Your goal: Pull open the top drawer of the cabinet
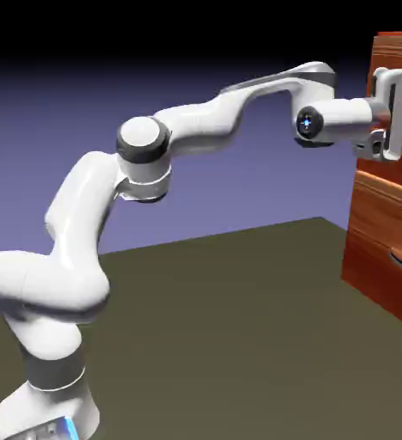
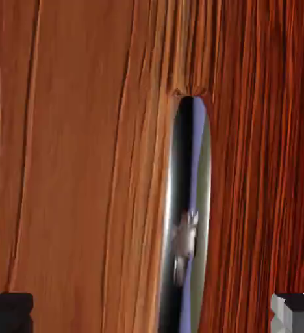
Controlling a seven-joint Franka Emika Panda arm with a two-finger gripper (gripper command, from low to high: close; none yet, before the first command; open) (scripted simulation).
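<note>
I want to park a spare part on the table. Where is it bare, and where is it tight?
Bare: the table between the arm's base and the cabinet. Tight: up at the top drawer, where the open claw faces its handle.

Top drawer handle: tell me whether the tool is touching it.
Cannot tell. In the hand view the handle runs between the open tool's tips, but no gap or contact shows; the exterior view is no clearer.

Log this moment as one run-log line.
gripper: jaws open, holding nothing | handle: centred between the jaws, not gripped | top drawer: fills hand view | cabinet: arm reaching toward it
</note>
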